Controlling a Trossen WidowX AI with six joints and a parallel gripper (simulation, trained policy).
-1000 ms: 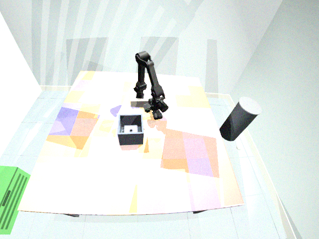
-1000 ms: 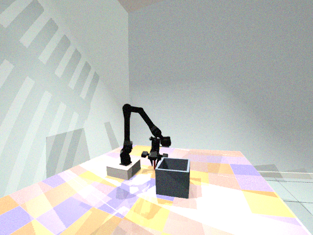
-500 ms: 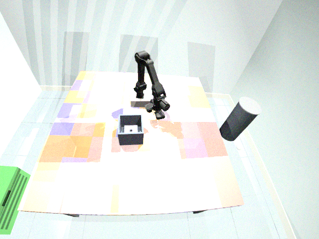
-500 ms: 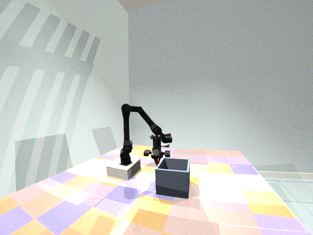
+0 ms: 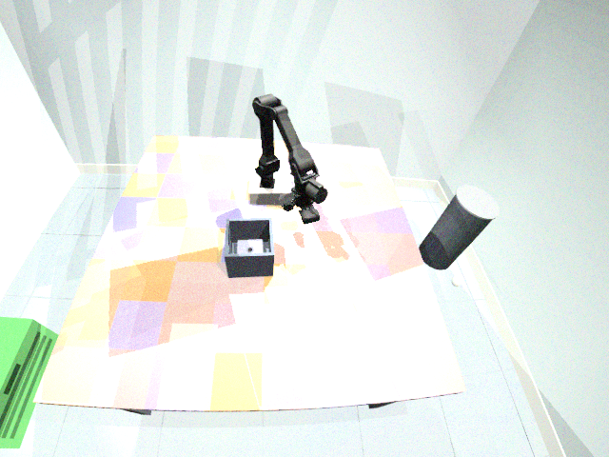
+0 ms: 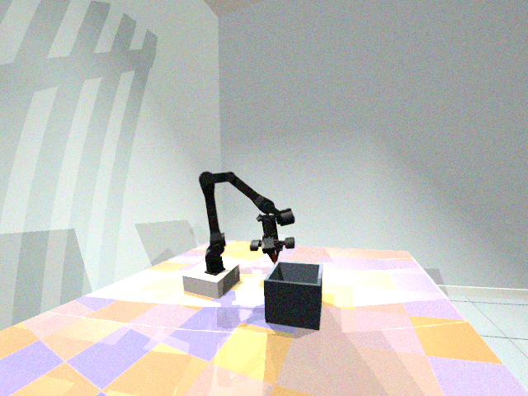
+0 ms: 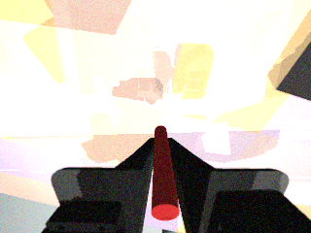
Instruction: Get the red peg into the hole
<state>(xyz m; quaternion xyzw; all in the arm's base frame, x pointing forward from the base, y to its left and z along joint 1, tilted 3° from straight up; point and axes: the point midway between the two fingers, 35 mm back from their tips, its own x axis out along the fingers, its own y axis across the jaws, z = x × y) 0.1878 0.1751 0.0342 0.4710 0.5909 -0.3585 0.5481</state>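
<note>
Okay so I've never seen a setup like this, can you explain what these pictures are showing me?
It's one black robot arm, bolted to a pale block on a table with a colourful patchwork look. One picture looks down from above, one looks across the tabletop, and the third comes from the arm's wrist. At its end are two jaws, closed on a red peg. An open dark box sits on the table, with a pale plate at the bottom that has a small dark hole. The peg is outside the box, held in the air.

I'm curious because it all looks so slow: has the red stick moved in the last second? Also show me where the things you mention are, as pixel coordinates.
Yes, upward: its tip point(image 6: 274, 261) showed below the box's point(image 5: 250, 267) point(image 6: 293, 304) point(image 7: 299, 80) back rim; now it's about level.
</note>
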